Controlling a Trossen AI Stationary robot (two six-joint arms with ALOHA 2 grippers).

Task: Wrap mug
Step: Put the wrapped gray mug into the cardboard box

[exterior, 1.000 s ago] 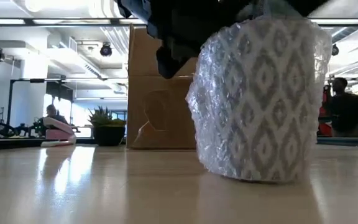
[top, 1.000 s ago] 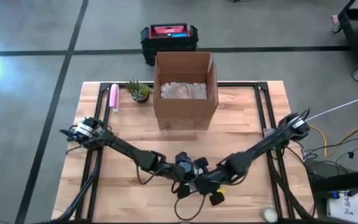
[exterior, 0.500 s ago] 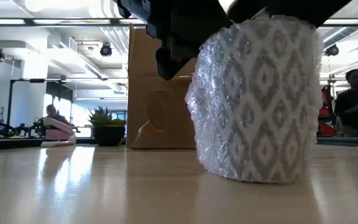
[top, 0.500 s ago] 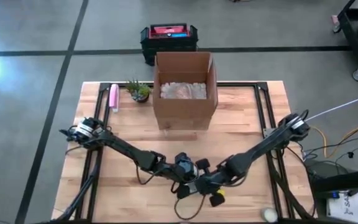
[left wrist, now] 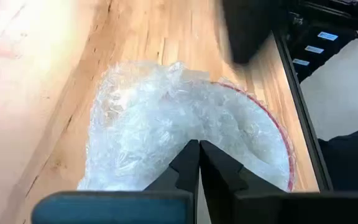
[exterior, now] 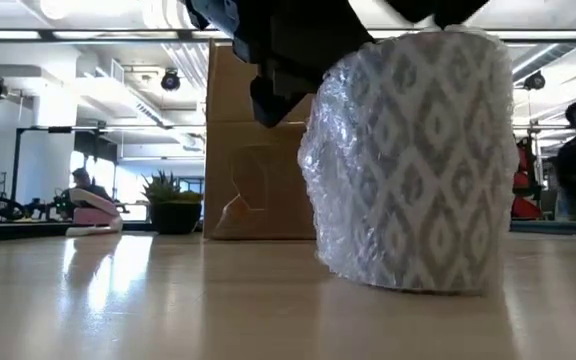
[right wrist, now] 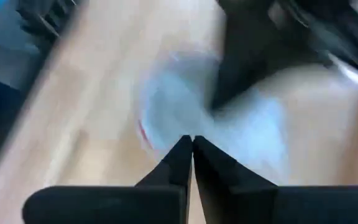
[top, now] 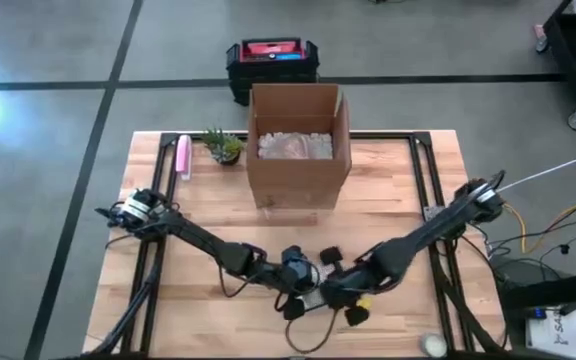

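A: Standing upright near the table's [top: 158, 310] front edge, the bubble-wrapped mug [exterior: 413, 160] keeps its long axis vertical, mouth up.

B: And the grippers?

A: Left gripper [left wrist: 199, 158] and right gripper [right wrist: 192, 149] meet above it, each with fingers pressed together, nothing visibly held. Bare wood lies on both sides. Farther back stands a cardboard box [top: 298, 145].

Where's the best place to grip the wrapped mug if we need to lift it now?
Probably from above, at the rim. The mug stands upright on the table, its top open with bubble wrap tucked inside. The left gripper is already there, shut above the wrap. The wide, slippery sides look poor for a side grasp.
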